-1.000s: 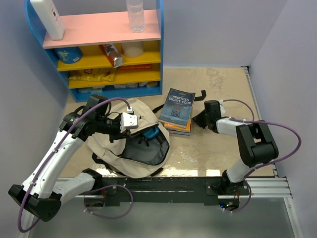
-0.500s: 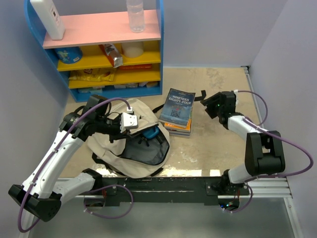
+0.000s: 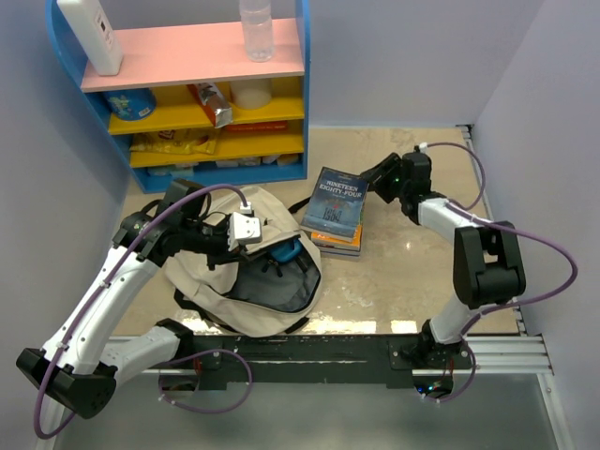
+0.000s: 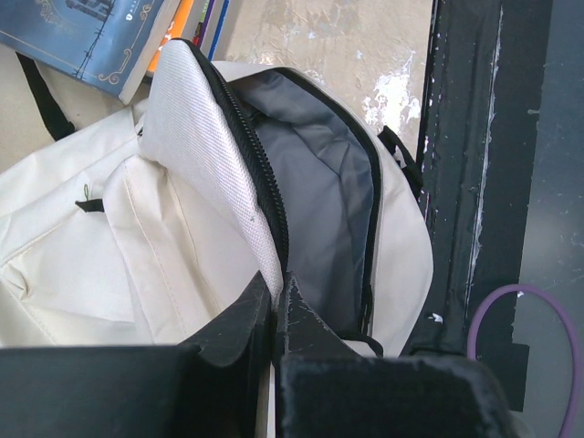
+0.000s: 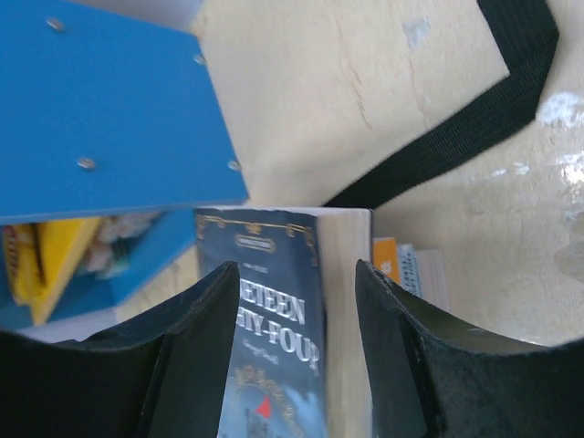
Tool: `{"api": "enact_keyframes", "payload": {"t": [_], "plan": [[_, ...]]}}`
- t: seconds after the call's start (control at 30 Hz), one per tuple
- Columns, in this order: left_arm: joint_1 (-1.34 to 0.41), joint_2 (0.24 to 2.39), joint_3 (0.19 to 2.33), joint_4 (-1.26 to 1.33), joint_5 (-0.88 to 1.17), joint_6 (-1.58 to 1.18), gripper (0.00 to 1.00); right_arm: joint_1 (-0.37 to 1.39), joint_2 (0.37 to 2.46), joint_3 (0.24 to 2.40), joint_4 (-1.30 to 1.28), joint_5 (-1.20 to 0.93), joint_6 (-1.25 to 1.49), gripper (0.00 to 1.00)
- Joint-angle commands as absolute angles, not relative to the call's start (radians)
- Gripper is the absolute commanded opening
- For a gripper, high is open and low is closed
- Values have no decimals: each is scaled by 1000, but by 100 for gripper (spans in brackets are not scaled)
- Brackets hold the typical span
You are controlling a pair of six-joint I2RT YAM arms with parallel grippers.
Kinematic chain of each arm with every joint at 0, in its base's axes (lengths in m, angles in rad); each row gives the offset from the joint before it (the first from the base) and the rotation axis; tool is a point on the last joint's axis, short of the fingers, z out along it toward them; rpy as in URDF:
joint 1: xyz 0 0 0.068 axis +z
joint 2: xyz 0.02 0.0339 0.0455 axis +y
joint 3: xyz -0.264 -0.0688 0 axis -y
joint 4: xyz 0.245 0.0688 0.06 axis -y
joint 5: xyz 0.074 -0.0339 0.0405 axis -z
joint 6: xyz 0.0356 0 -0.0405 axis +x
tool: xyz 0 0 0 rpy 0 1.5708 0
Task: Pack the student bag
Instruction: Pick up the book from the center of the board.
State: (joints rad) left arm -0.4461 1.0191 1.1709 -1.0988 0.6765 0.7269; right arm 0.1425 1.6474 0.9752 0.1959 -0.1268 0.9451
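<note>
student bag (image 3: 199, 279) mouth gapes; shelf (image 3: 178, 61) close behind book stack (image 3: 336, 202); open tabletop (image 3: 412, 281) right of stack

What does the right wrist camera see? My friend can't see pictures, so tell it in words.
A blue book lies framed between two open black jaws, on top of other books. A blue shelf is at the upper left, and a black strap crosses the tan table at the upper right.

This is looking like a robotics lab: 2 robot arms (image 3: 94, 300) are sitting on a metal rail (image 3: 309, 347), lilac walls (image 3: 394, 56) are boxing in a shelf (image 3: 306, 94) of snacks (image 3: 211, 101).
</note>
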Motion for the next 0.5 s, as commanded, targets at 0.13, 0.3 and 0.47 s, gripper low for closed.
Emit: {"api": "enact_keyframes", "payload": {"t": [0.13, 0.3, 0.47], "plan": [[-451, 1014, 1200, -1085, 719, 745, 0, 186, 1736, 1063, 115, -117, 812, 52], [-451, 1012, 1197, -1085, 719, 747, 0, 196, 1730, 1059, 94, -63, 801, 29], [-451, 1014, 1195, -1085, 721, 746, 0, 198, 1704, 1048, 64, -31, 799, 2]]}}
